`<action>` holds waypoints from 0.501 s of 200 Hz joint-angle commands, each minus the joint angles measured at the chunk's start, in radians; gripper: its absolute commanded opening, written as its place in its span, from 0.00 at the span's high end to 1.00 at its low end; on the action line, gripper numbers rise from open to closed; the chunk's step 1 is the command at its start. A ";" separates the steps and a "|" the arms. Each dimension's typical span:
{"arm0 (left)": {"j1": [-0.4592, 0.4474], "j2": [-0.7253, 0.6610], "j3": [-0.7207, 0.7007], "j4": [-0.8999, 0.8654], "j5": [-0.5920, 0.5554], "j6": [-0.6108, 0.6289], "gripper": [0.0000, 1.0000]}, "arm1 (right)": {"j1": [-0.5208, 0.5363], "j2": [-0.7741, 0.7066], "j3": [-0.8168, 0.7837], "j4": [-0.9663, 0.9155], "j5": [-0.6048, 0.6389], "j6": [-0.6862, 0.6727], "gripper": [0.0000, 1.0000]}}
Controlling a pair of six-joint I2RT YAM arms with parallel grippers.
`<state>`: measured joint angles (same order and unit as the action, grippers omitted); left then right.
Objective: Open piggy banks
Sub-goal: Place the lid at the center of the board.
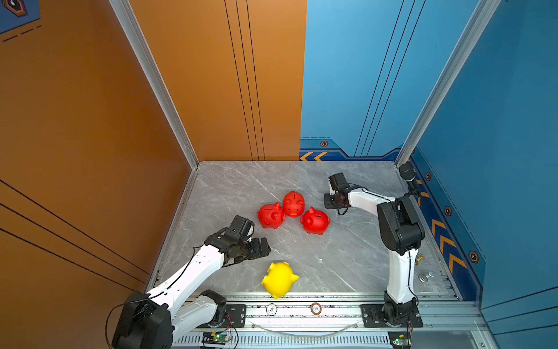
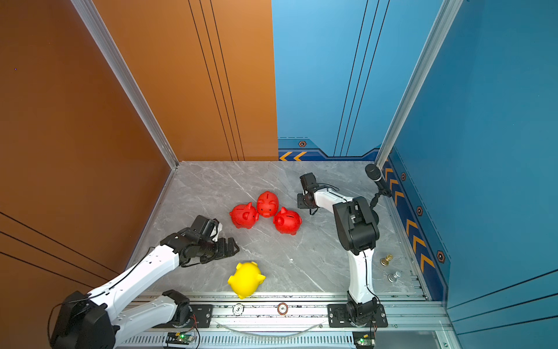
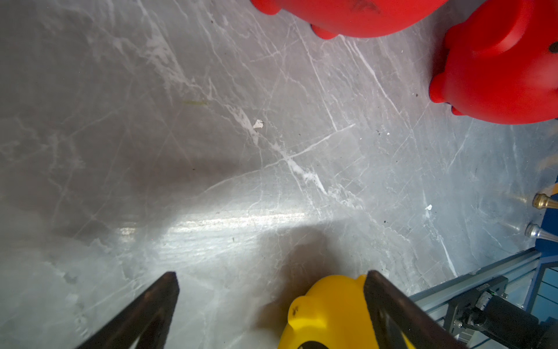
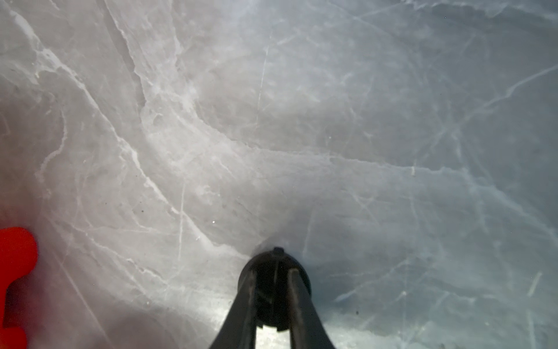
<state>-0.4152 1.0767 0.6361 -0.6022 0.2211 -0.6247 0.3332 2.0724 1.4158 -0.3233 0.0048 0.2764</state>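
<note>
surface: grey marble table (image 1: 347,260)
left gripper (image 3: 270,273): spread, empty
right gripper (image 4: 271,272): black plug (image 4: 276,256) flanked; grip cannot be told
white disc (image 1: 271,308): $-like mark

The grey marble table (image 1: 347,256) stood bare but for a few things; near its middle three pigs huddled close, the left red piggy bank (image 1: 270,216), the far red piggy bank (image 1: 293,204) and the right red piggy bank (image 1: 315,221); the yellow piggy bank (image 1: 279,279) lay tipped near the front edge; a brass piece (image 2: 386,259) and a silver piece (image 2: 394,276) lay by the right edge.

three piggy banks (image 1: 293,204): clustered between left pincer (image 1: 266,247) and right pincer (image 1: 329,202). fourth piggy bank (image 1: 279,279): between left pincer and rail (image 1: 338,308).
</note>
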 commanded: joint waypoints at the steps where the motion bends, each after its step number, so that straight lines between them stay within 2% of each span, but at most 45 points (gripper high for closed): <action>1: 0.012 0.011 0.027 -0.010 0.029 0.017 0.02 | 0.010 0.010 0.023 -0.092 0.043 -0.020 0.73; 42: 0.012 -0.019 0.018 -0.010 0.026 0.008 0.02 | 0.032 -0.091 0.003 -0.103 0.098 -0.040 0.61; 100: 0.012 -0.072 0.007 -0.019 -0.001 -0.007 0.02 | 0.092 -0.294 -0.112 -0.112 0.198 -0.071 0.34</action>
<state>-0.4122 1.0275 0.6361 -0.6022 0.2344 -0.6254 0.3965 1.8687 1.3552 -0.3977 0.1333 0.2279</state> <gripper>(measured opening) 0.976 0.623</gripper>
